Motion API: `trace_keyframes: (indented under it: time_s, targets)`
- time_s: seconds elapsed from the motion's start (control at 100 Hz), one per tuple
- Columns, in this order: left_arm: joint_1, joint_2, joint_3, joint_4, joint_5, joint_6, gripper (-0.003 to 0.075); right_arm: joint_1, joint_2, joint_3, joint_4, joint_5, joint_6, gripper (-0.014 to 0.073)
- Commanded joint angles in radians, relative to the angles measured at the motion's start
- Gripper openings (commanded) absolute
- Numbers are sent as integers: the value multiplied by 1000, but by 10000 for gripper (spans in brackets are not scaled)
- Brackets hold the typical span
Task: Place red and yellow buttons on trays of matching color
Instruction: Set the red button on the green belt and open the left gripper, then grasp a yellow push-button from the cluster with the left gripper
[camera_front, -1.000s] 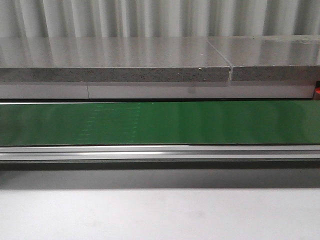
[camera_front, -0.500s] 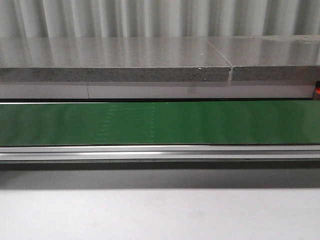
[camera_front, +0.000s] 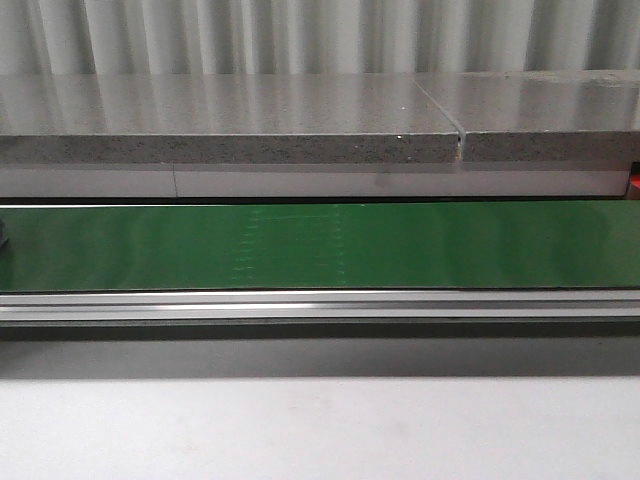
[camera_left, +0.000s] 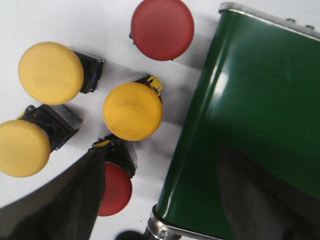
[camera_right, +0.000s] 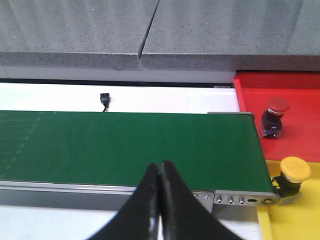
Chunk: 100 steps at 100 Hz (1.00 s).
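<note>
Conveyor belt (camera_front: 320, 245): a long green band running straight across the front view, bare but for the dark edge of a button just coming into view at the left.
Worktop (camera_left: 30, 20): white, carrying a loose cluster of buttons beside the belt's rounded end.
Red tray (camera_right: 295, 100): beyond the belt's other end, at about 2 o'clock from the right claw, with one red button (camera_right: 276, 106) standing on it.
Yellow tray (camera_right: 300, 210): next to the red tray, nearer the robot, bearing one yellow button (camera_right: 294, 170).
Left claw (camera_left: 160, 200): parted wide, holding nothing; one dark finger hangs over the cluster, the other over the belt.
Nearest pick: a red button (camera_left: 114, 189) half hidden under that finger; a yellow button (camera_left: 133, 111) lies just past it.
Right claw (camera_right: 160, 200): fingertips pressed together, empty, hovering over the belt's near rail.
Nearer arm: the left, by my judgement.
</note>
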<state>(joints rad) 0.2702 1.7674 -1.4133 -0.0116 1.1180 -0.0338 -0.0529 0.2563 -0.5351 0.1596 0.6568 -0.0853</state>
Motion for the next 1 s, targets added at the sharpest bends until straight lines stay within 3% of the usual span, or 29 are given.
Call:
trace_keyframes:
  time_s: [0.0,0.99]
  targets:
    - [8,-25,-32,2,-22,-15,459,0,10,-22,3,-68,-9,-89]
    - [25,120,-32,30,-118,-64,456,0,10,-22,3,-69,-9,-89]
